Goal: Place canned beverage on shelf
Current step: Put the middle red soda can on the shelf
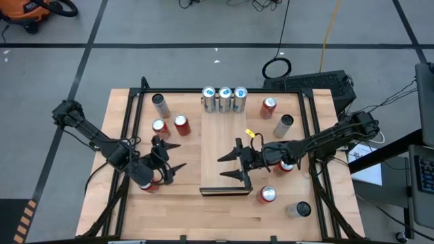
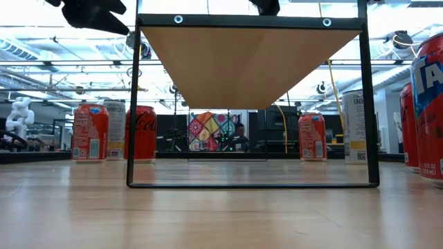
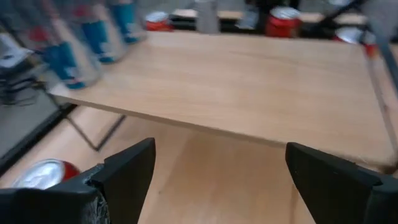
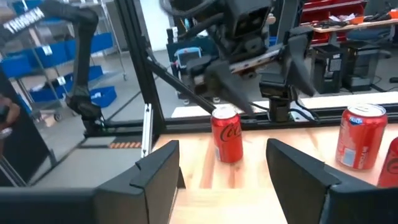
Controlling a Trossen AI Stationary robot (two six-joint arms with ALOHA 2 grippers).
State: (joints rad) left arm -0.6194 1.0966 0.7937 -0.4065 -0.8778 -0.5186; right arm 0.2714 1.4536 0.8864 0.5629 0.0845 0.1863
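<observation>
The shelf (image 1: 224,146) is a long pale wood panel raised on a black frame (image 2: 131,104) in the table's middle. Three blue-and-silver cans (image 1: 224,99) stand upright at its far end. My left gripper (image 1: 180,154) hovers open left of the shelf, fingers pointing at its long edge (image 3: 205,127), with a red can (image 3: 43,175) below it. My right gripper (image 1: 220,167) hovers open over the shelf's near part, pointing left. In the right wrist view a red cola can (image 4: 227,134) stands on the table beyond its fingers. Neither gripper holds anything.
Loose cans stand on the table around the shelf: red ones (image 1: 182,125) and a silver one (image 1: 160,105) at the left, red (image 1: 268,107) and silver (image 1: 284,125) at the right, two more (image 1: 268,195) near the front right. The shelf's middle (image 3: 249,74) is bare.
</observation>
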